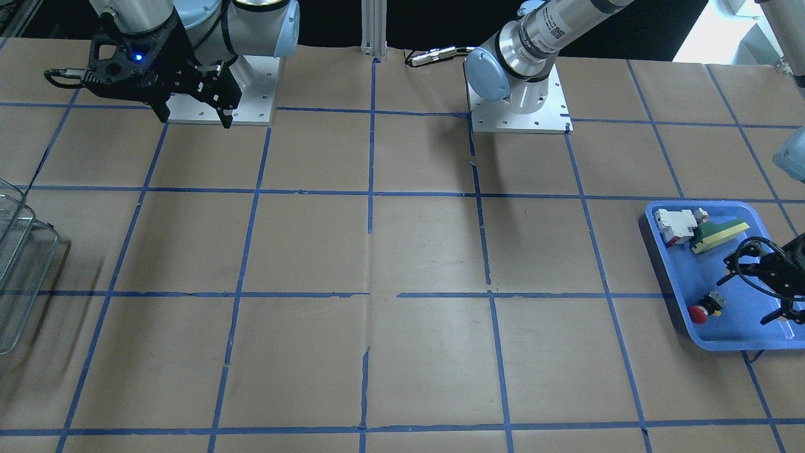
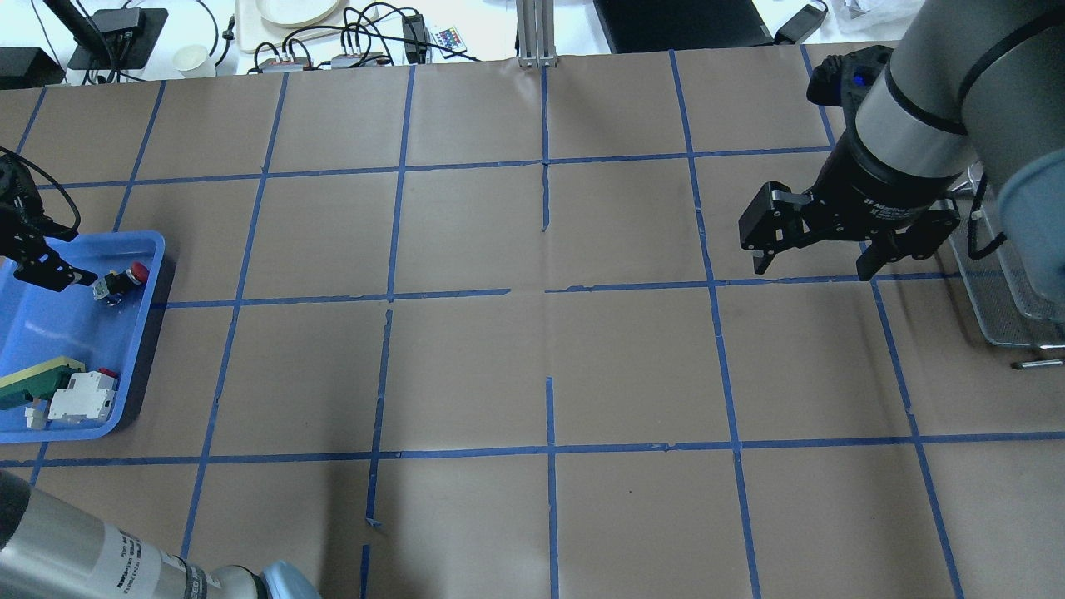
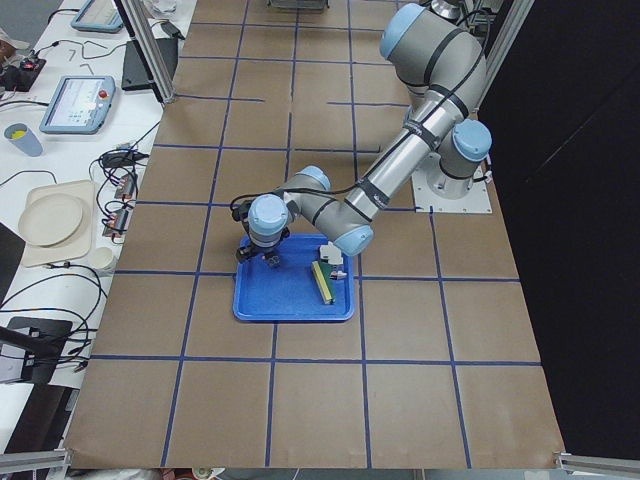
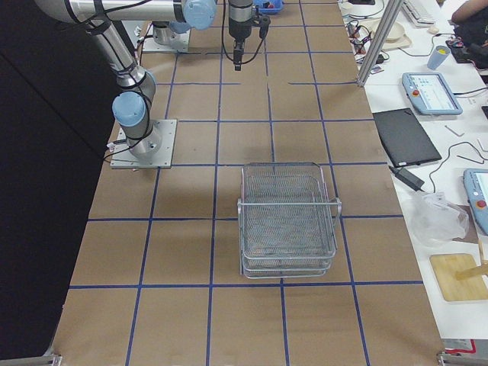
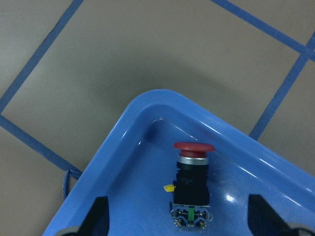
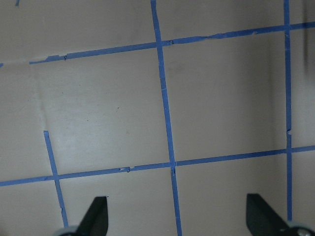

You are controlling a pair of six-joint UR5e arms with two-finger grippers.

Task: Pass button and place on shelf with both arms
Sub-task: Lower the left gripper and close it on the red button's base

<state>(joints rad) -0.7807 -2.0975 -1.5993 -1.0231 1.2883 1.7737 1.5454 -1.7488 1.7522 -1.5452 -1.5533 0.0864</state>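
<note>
- Button [image 5: 192, 184]: on its side in blue tray [image 5: 114, 162] corner, beneath wide-open left jaws.
- Lower straight; pinch black body, not the domed cap.
- Right jaws open, idle near shelf [image 4: 290, 229].

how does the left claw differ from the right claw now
The black left claw sits low over the flat blue plastic tray, the red-capped push button just ahead of it; the black right claw hangs higher over bare brown table paper. The left is far from the silvery wire-mesh shelf; the right is on the shelf's side. Both are open and empty.
</note>
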